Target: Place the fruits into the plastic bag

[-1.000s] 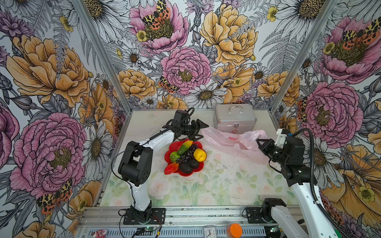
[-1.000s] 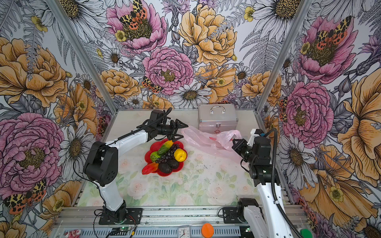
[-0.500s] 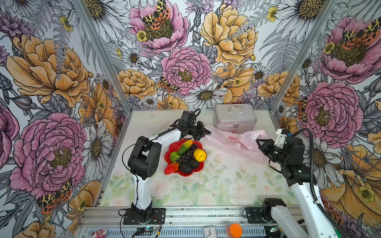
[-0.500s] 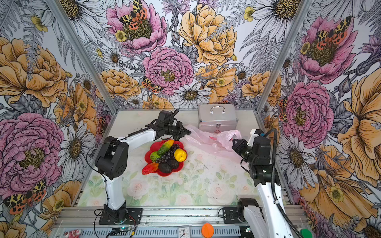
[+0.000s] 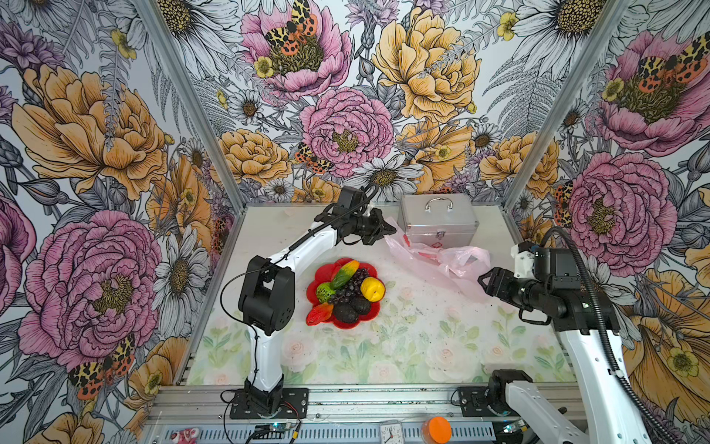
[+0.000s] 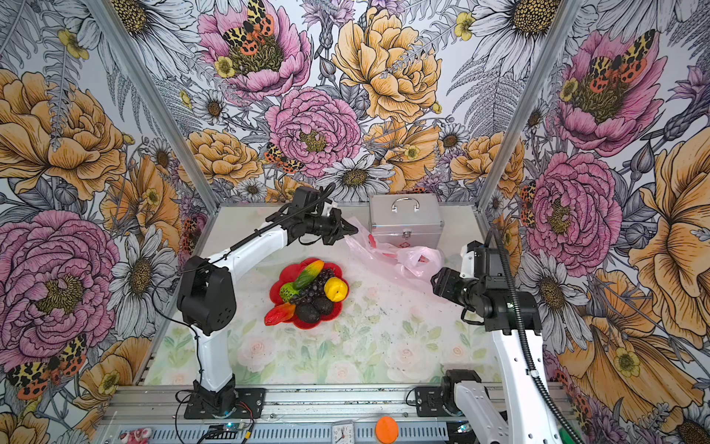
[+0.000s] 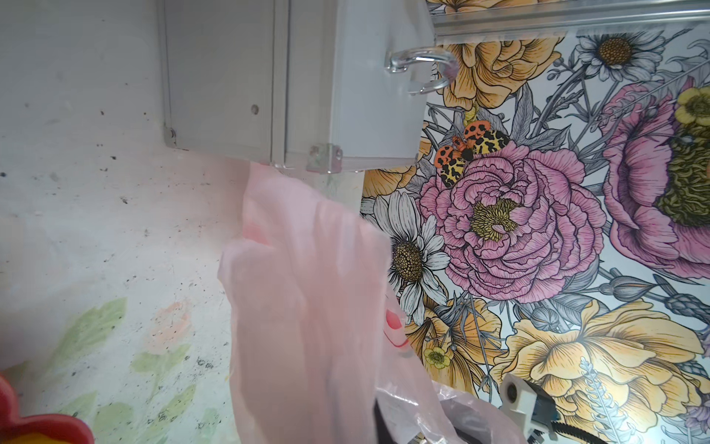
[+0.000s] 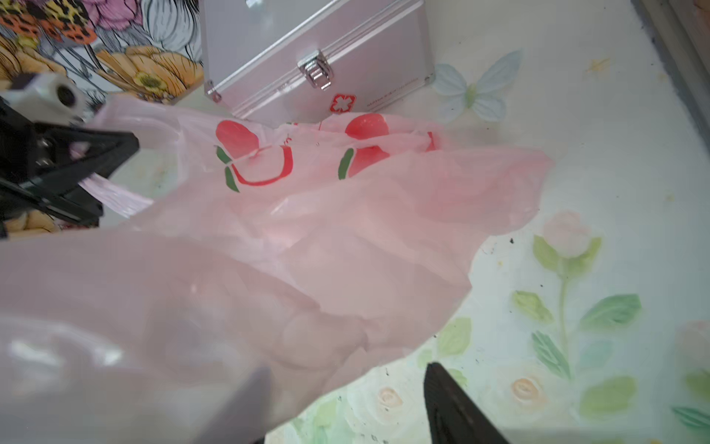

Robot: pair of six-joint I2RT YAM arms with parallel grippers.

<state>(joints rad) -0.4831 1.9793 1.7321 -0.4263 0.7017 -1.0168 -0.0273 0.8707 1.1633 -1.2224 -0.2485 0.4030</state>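
Thin, crinkly, translucent pale-pink plastic bag (image 5: 442, 259), with red and green printed marks: crumpled at the far right, touching the front of the silver metal case (image 5: 438, 221).
Bag's left end is raised, pinched in the closed left gripper (image 5: 389, 230).
Right gripper (image 5: 485, 282): jaws apart at the bag's near-right edge, film over one finger, the other finger (image 8: 449, 407) bare.
Small toy fruits (image 5: 347, 294): heaped on a red flower-shaped plate (image 5: 326, 269) at centre, left of the bag and apart from it.
Table top (image 5: 403, 346): pale, faded rose print, dark specks.
Floral wallpaper (image 5: 345, 127) on three sides.
Near rail: orange disc (image 5: 436, 429), small clock (image 5: 390, 433).
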